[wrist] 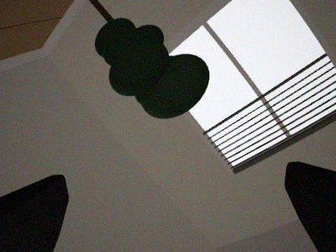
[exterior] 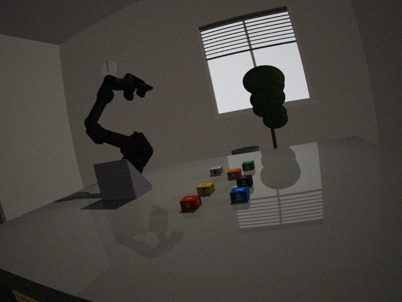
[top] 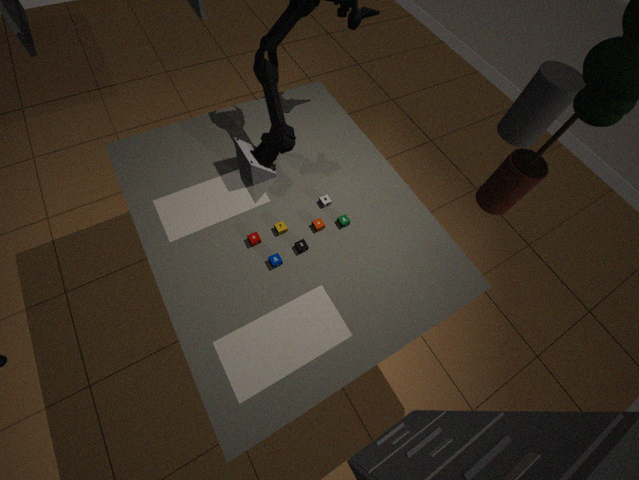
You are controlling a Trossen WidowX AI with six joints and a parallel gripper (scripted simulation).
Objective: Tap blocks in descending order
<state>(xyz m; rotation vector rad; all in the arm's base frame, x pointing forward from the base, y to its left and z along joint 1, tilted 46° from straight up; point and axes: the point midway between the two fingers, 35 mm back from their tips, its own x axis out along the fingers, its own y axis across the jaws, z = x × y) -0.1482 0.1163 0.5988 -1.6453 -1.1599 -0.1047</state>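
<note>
My gripper [top: 372,12] [exterior: 150,88] [wrist: 177,182] is open and empty, raised high above the table and away from the blocks. Yellow block [top: 280,227] [exterior: 205,189] shows 7, orange block [top: 318,224] [exterior: 234,174] appears to show 4, and black block [top: 301,245] [exterior: 244,181] shows 2. Red block [top: 253,238] [exterior: 190,203], blue block [top: 275,260] [exterior: 239,195], green block [top: 343,221] [exterior: 248,165] and white block [top: 325,201] [exterior: 216,171] have digits too small to read surely. The blocks stand apart on the table; none shows in the wrist view.
The arm's base stands beside a grey wedge-shaped mount [top: 255,166] [exterior: 115,180]. Two pale rectangles, one near the wedge [top: 201,211] and one beyond the blue block [top: 283,343], lie on the table. A plant [exterior: 264,84] [wrist: 143,67] stands off the table.
</note>
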